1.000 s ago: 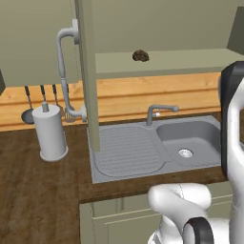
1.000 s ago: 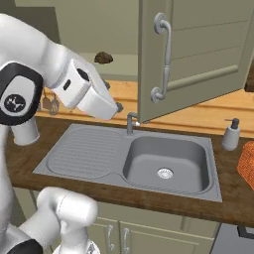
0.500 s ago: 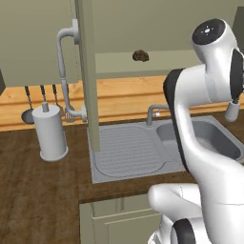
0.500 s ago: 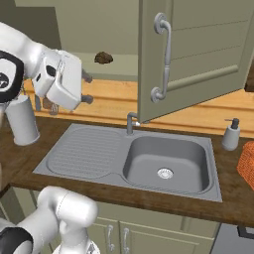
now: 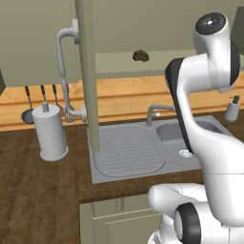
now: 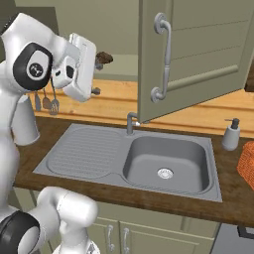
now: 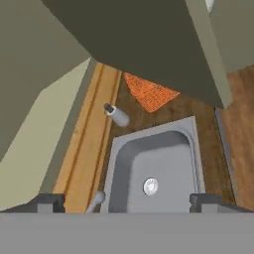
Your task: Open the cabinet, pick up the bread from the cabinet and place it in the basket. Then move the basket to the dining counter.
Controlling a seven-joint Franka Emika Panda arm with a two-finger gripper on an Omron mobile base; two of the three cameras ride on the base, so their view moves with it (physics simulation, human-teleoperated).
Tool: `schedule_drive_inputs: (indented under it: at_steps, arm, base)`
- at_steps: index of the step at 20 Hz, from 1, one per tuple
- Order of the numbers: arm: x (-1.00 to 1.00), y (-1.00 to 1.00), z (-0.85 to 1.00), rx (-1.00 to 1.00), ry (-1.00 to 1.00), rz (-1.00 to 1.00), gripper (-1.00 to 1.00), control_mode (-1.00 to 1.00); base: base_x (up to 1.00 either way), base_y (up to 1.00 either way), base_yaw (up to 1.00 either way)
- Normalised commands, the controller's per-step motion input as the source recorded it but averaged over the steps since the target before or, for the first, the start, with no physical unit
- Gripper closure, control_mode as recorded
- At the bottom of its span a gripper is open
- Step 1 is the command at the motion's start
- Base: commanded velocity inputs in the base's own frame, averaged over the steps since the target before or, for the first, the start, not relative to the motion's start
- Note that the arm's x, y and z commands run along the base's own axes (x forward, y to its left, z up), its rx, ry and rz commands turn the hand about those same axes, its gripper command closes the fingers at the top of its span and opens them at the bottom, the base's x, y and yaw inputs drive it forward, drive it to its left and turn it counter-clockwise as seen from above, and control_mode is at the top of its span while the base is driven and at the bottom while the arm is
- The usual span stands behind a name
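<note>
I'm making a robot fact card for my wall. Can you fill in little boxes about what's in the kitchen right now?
cabinet door: swung open, grey bar handle facing out
bread: small dark lump on the cabinet shelf, not picked up
gripper: open, holding nothing, pointing sideways towards the open cabinet door
sink: grey steel, empty basin
basket: orange mesh, on the wood worktop past the soap bottle
soap bottle: upright beside the sink
paper towel roll: pale cylinder left of the sink
</note>
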Motion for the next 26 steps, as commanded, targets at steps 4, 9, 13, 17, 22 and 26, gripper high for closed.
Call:
schedule_drive_inputs:
  at_steps: [4, 9, 13, 17, 22, 26]
  arm:
    - [0.71, -0.12, 0.00, 0.16, -0.43, -0.21, -1.00, -1.00]
    - [0.54, -0.51, -0.01, 0.06, -0.28, -0.41, -1.00, -1.00]
    - [0.49, -0.54, -0.06, 0.00, -0.28, -0.50, -1.00, -1.00]
    - [0.05, -0.61, 0.00, 0.05, -0.25, -0.48, -1.00, -1.00]
    - [0.00, -0.66, -0.09, 0.09, -0.29, -0.46, -1.00, -1.00]
    - [0.00, -0.66, -0.25, 0.10, -0.25, -0.46, -1.00, -1.00]
  base:
    - [0.00, 0.00, 0.00]
    - [0.00, 0.00, 0.00]
    - [0.00, 0.00, 0.00]
    - [0.00, 0.00, 0.00]
    - [0.00, 0.00, 0.00]
    - [0.00, 0.00, 0.00]
